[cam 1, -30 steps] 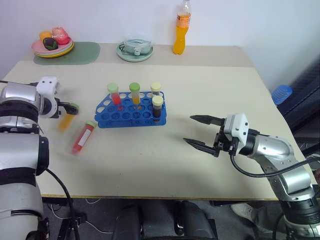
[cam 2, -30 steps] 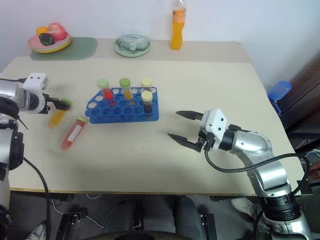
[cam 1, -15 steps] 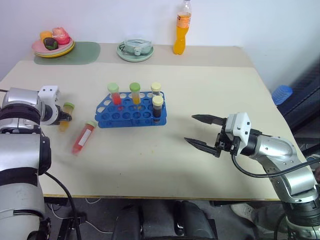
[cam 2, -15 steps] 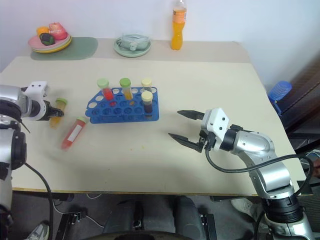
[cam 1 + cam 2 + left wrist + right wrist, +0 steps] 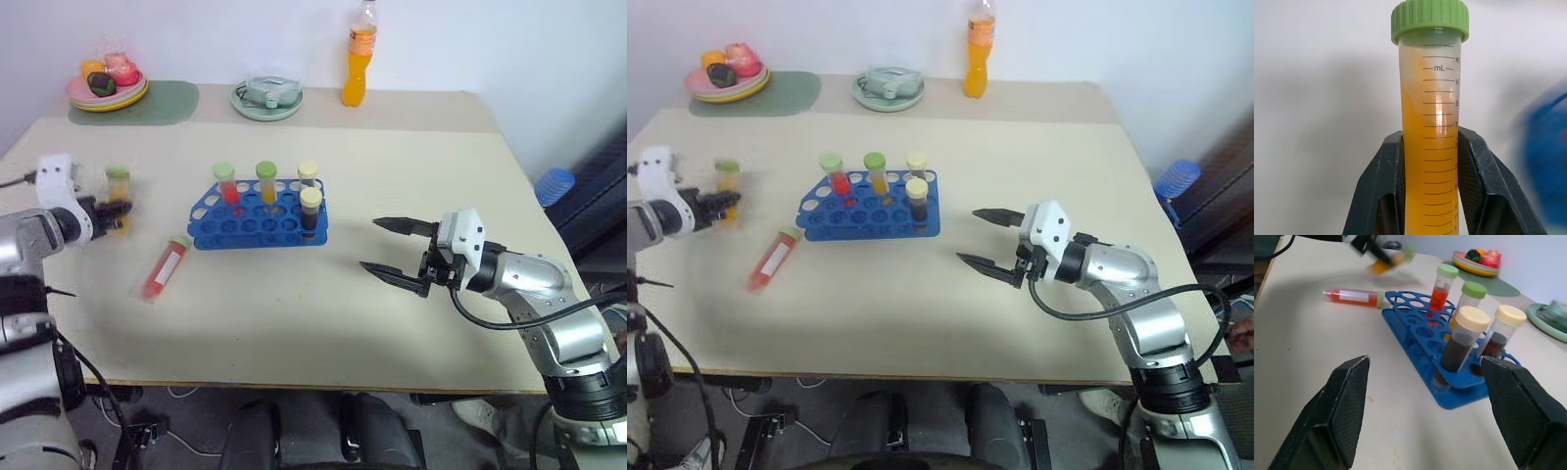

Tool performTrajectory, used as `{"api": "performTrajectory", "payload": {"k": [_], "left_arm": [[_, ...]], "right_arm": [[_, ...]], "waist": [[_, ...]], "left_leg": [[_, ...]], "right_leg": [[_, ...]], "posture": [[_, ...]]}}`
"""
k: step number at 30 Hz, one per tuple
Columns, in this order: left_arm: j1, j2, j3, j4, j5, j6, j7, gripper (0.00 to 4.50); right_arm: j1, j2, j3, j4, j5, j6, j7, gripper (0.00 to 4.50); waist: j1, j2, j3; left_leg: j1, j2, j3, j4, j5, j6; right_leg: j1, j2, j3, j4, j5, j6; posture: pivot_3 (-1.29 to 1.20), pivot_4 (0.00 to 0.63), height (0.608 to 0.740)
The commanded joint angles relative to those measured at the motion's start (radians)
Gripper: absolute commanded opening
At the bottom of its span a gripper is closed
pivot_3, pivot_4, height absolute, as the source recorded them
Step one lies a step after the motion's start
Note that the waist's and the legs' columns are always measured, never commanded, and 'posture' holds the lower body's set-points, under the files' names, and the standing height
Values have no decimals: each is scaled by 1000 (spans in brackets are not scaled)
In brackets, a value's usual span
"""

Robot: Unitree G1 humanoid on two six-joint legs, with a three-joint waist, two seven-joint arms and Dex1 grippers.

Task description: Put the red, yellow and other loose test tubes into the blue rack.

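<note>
Yellow-orange liquid fills the green-capped tube (image 5: 1431, 122) that our left gripper (image 5: 106, 213) now holds lifted off the tabletop near its left edge, fingers clamped on its lower half, where a second ago the tube lay tilted on the surface; it is held tilted, cap up. We see the red tube (image 5: 164, 267) lying flat between that edge and the blue rack (image 5: 257, 223), its long axis slanting, green cap toward the rack. Our right gripper (image 5: 395, 251) hangs with fingers spread apart, toward the right edge.

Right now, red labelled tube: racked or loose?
Loose. The red tube lies flat on the table, outside the blue rack, near its left end.
</note>
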Motion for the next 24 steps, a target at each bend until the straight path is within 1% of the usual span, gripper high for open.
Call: {"api": "performTrajectory", "payload": {"k": [1, 4, 6, 7, 9, 11, 14, 16, 20, 24], "left_arm": [[72, -12, 30, -213, -42, -67, 8, 834], [152, -80, 14, -339, -51, -214, -3, 834], [198, -136, 6, -388, -20, -386, 5, 834], [214, -173, 4, -408, -41, -424, -3, 834], [229, -236, -20, -417, -57, -483, 1, 834], [239, -279, -52, -415, -40, -569, -1, 834], [228, -362, -107, -370, -33, -689, -9, 834], [222, -404, -152, -318, -1, -785, -15, 834], [207, -459, -224, -196, 40, -921, -28, 834], [186, -495, -279, -111, 61, -983, -28, 834]], "right_arm": [[5, -1, -28, 2, 4, -35, 9, 3681], [23, -6, -45, 2, 6, -41, 5, 3681], [36, -10, -56, -5, 9, -40, 0, 3681], [46, -13, -63, -10, 11, -39, -3, 3681], [67, -24, -80, -22, 10, -39, -7, 3681], [83, -30, -97, -37, 11, -33, -16, 3681], [104, -42, -123, -62, 15, -19, -32, 3681], [122, -51, -138, -86, 19, -3, -45, 3681], [149, -66, -167, -143, 31, 42, -75, 3681], [163, -83, -196, -185, 46, 85, -100, 3681]], "waist": [[0, 0, 0], [1, 1, -1], [4, 1, -1], [5, 1, -1], [9, 1, -1], [12, 1, -1], [12, 1, -1], [13, 1, -1], [10, 1, -1], [12, 1, -1]], "left_leg": [[1, 0, 0, 0, 0, 0], [2, 0, 0, -1, 0, 0], [2, 0, 0, -1, 0, 0], [2, 0, 0, -1, 0, 0], [2, 0, 0, 0, 0, 0], [2, 0, 1, 0, 0, 0], [2, -1, 0, 0, 0, 1], [2, -1, 0, 0, 0, 1], [2, -1, 0, 0, -1, 1], [2, -1, 0, 0, -1, 2]], "right_leg": [[0, 0, 0, 0, 0, 0], [1, 0, 0, 0, 0, 0], [1, 0, 0, 0, 0, 0], [1, 0, 0, 0, 0, 0], [1, 0, 0, 0, 0, 0], [1, 0, 0, 0, 0, 0], [2, 0, 0, -1, 0, 0], [2, 0, 0, -1, 0, 0], [2, 0, 0, -1, 0, 0], [2, 0, 0, -1, 0, 0]], "posture": [[0, 150, 740], [0, 150, 740], [0, 150, 740], [0, 150, 740], [0, 150, 740], [0, 150, 740], [0, 150, 740], [0, 150, 740], [0, 150, 740], [0, 150, 740]]}}
